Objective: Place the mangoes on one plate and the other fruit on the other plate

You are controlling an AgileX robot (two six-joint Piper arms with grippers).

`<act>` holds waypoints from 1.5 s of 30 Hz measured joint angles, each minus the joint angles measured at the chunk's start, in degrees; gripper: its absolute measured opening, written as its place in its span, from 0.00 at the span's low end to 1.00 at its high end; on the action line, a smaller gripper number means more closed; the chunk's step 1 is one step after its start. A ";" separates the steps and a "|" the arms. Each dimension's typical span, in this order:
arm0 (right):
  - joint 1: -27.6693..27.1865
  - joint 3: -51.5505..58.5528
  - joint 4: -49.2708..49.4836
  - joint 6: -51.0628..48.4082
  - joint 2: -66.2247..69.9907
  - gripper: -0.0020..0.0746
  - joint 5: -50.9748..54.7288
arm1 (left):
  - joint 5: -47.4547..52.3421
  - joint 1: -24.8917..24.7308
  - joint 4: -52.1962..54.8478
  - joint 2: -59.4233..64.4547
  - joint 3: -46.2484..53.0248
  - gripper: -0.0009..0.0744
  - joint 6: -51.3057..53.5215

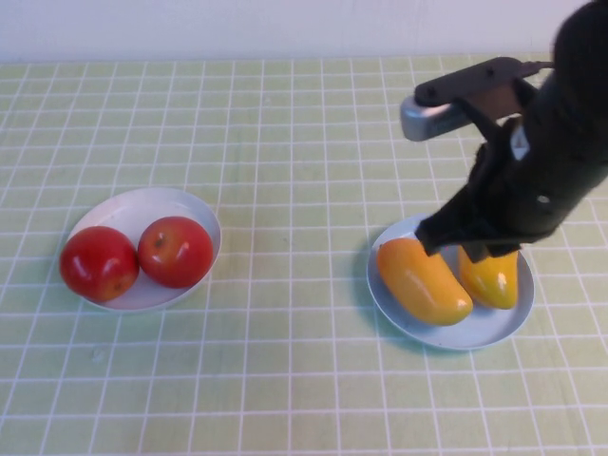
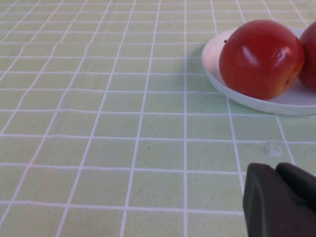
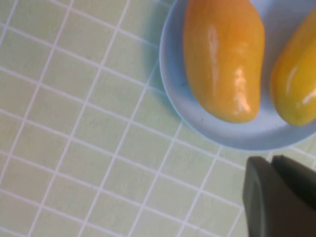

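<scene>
**On both plates, the sorting looks finished**

At the lower right of the high view, we see both mangoes (image 1: 424, 281) lying side by side on the light blue plate (image 1: 475, 332), the left one almost fully in sight, the right one (image 1: 491, 277) partly under the arm. At the centre left of that view, the two red apples (image 1: 174, 251) sit touching each other on the white plate (image 1: 133, 211). No fruit lies on the green checked worktop (image 1: 304, 142) itself, so we judge the sorting done; what seems left is only for the arm to draw clear of the plate.

The right tool (image 3: 279, 197) hangs well above the blue plate with its jaws shut and nothing between them; in the high view the arm's dark bulk covers it, so we cannot point to its tips there. The left tool (image 2: 279, 200) is out of the high view altogether; its own camera shows it low over the worktop near the white plate, closed and empty.

Hidden from us: a little of the left mango's upper end, the upper end of the right mango, the far rim of the blue plate behind the arm, and most of the second apple in the left wrist view, cut by the frame edge.
</scene>
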 joint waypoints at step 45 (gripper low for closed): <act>-36.27 85.37 -3.17 -0.33 -78.69 0.01 -66.19 | 0.00 0.00 0.36 0.00 0.00 0.01 0.00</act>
